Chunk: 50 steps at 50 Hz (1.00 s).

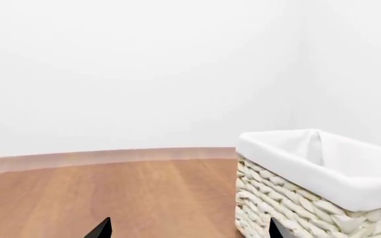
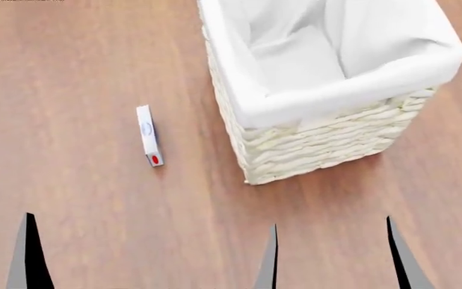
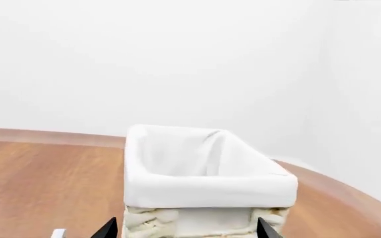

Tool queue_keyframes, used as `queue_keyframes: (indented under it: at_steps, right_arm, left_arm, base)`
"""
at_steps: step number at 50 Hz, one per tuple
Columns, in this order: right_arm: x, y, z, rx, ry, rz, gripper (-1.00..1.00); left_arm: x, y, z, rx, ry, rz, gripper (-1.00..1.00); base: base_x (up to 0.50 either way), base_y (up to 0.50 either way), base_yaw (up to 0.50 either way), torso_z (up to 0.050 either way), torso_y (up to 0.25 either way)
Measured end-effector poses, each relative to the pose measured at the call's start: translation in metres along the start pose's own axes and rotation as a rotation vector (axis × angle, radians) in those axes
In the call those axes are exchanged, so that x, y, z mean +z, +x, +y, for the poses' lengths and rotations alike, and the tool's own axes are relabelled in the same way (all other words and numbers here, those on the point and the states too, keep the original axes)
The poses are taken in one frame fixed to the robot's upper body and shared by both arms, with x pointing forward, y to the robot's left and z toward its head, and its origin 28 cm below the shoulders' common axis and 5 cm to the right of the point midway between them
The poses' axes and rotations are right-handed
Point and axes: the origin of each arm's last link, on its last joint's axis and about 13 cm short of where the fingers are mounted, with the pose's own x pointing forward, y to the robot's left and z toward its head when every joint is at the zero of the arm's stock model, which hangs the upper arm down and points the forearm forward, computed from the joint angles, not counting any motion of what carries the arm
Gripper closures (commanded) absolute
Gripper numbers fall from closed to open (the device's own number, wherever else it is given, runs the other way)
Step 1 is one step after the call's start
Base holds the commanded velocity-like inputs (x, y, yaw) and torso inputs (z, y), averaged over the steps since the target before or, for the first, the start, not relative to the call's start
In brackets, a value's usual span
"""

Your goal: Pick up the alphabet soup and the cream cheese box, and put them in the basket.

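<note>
White cream cheese box (image 2: 148,143) on edge; long axis front-to-back.

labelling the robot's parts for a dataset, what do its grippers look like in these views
Only fingertips show. In the head view the left gripper and right gripper appear as thin, tapering, pointed blades, black with grey faces. In the wrist views the fingertips are plain black wedges, one with a grey edge. No cables, markings, sleeves or arm links are visible.

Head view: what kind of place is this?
Probably a bare simulated tabletop test scene, not a real room: a plain wooden surface, blank white walls behind it, and only a lined wicker basket and a cream cheese box set out.
</note>
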Motion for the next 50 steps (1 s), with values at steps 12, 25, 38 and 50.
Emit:
queue_keyframes:
  at_steps: [12,25,38,50]
  right_arm:
    - [0.001,-0.001,0.0,0.001,0.0,-0.004,-1.0]
    - [0.002,-0.001,0.0,0.002,0.002,-0.005,-1.0]
    - [0.004,-0.004,0.001,-0.014,-0.022,0.01,-1.0]
    - [0.013,-0.012,0.0,-0.016,-0.037,0.059,-1.0]
  left_arm:
    - [0.001,0.0,0.0,-0.001,-0.001,-0.002,-1.0]
    - [0.002,-0.001,0.0,-0.001,-0.001,-0.003,-1.0]
    - [0.001,-0.001,0.0,-0.004,-0.002,-0.001,-1.0]
    - [-0.002,-0.001,-0.002,-0.012,-0.006,0.005,-1.0]
  base:
    - [0.0,0.0,-0.26,0.0,0.0]
    - [0.0,-0.01,-0.23,0.0,0.0]
    - [0.0,-0.01,0.0,0.0,0.0]
    - [0.0,0.0,0.0,0.0,0.0]
